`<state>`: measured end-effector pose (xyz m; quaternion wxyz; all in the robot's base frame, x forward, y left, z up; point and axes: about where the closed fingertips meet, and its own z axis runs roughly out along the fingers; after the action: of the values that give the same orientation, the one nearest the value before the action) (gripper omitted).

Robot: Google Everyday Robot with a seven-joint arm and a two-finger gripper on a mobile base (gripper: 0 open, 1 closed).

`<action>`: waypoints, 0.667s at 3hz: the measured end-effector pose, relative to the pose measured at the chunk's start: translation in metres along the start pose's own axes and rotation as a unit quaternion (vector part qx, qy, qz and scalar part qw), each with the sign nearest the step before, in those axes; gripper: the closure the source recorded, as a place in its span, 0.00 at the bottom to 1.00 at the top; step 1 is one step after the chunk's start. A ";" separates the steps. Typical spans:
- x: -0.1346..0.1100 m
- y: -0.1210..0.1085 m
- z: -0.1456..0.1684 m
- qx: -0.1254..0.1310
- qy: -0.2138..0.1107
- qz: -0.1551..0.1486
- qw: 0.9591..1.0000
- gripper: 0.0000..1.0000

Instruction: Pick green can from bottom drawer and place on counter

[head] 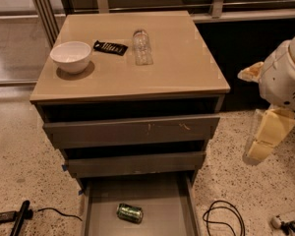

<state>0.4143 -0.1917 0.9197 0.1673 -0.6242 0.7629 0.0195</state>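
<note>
The green can [130, 213] lies on its side on the grey floor of the bottom drawer [157, 195], which is pulled out at the foot of the cabinet. Above it, the beige counter [172, 58] forms the cabinet's top. My gripper [259, 150] hangs off the cabinet's right side a little above the height of the counter. It is well above and to the right of the can and touches nothing. The white arm [285, 77] leads up from it to the right edge.
On the counter stand a white bowl [71, 56], a black flat object [110, 47] and a clear jar [142, 46] lying down. The two upper drawers [130, 131] stand slightly open. Black cables [223, 219] and a black tool [18, 218] lie on the speckled floor.
</note>
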 end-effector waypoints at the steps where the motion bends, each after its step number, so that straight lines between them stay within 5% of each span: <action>1: 0.010 0.030 0.062 0.004 -0.054 0.042 0.998 0.00; 2: 0.011 0.042 0.116 0.012 -0.065 0.078 0.995 0.00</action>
<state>0.3994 -0.1655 0.7996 0.2216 -0.5580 0.7971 0.0638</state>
